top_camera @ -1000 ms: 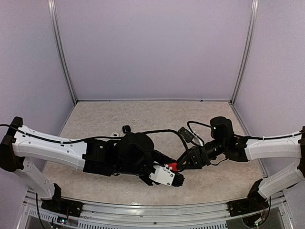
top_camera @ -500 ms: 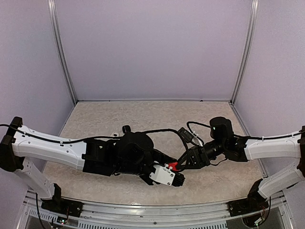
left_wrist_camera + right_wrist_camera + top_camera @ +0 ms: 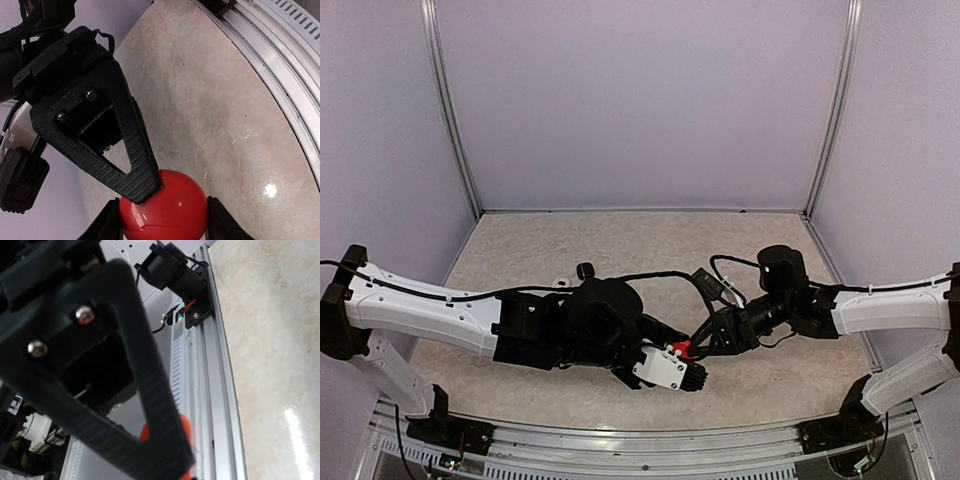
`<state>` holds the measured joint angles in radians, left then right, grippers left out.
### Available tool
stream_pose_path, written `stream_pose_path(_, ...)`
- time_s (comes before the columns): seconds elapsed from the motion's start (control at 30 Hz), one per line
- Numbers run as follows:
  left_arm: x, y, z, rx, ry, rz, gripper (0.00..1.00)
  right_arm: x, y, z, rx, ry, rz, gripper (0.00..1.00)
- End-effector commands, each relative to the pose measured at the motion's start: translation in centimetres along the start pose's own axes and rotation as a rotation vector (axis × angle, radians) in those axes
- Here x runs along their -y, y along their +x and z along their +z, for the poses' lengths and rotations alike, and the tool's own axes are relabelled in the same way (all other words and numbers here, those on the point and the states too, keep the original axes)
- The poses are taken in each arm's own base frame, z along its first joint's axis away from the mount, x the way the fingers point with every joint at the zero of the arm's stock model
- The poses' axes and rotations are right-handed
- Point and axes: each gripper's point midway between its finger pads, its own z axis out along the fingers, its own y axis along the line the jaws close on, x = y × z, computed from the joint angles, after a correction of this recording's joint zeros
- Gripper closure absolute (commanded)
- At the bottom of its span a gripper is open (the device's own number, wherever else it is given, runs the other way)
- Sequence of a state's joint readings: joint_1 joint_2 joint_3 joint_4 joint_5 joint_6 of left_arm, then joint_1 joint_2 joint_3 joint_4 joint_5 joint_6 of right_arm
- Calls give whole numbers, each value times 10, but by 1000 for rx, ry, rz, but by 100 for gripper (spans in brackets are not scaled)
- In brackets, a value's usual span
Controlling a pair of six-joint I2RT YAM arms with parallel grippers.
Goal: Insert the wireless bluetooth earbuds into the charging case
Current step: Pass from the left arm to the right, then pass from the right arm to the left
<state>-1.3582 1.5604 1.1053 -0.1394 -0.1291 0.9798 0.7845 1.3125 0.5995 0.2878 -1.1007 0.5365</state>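
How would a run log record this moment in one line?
left gripper: holds glossy red rounded plastic case | right gripper: partly open, tip touching case top

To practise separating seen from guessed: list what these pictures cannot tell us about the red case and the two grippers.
- Glossy red rounded plastic case: left wrist view, lower part cut off by the bottom edge.
- Right gripper: whether its jaws pinch anything is hidden behind its own finger, left wrist view.
- Top view: that contact is too small.
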Motion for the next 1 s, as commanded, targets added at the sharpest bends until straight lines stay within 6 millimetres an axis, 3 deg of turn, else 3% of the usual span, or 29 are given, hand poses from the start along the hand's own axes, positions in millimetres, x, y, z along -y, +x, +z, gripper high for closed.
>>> stream_pose_path(0.0, -30, -7, -7, 21, -115, -44, 56, -12, -10, 3, -1, -17, -55, 90)
stream_pose_path(0.17, -35, 1, -11, 2, -153, -71, 41, -14, -16, -1, 19, -7, -73, 93)
stream_pose_path(0.4, -37, 12, -19, -20, -183, -110, 27, -14, -28, -16, 68, 24, -101, 95)
stream_pose_path(0.5, -51, 15, -28, 11, -256, -190, 19, -12, -39, -28, 115, 58, -122, 96)
stream_pose_path(0.6, -79, 21, -47, 88, -372, -370, 11, -14, -56, -45, 211, 102, -166, 97)
stream_pose_path(0.77, -117, 19, -73, 222, -545, -616, 7, -33, -90, -68, 400, 176, -290, 97)
stream_pose_path(0.97, -130, -5, -63, 265, -592, -652, 10, -36, -97, -74, 467, 181, -293, 97)
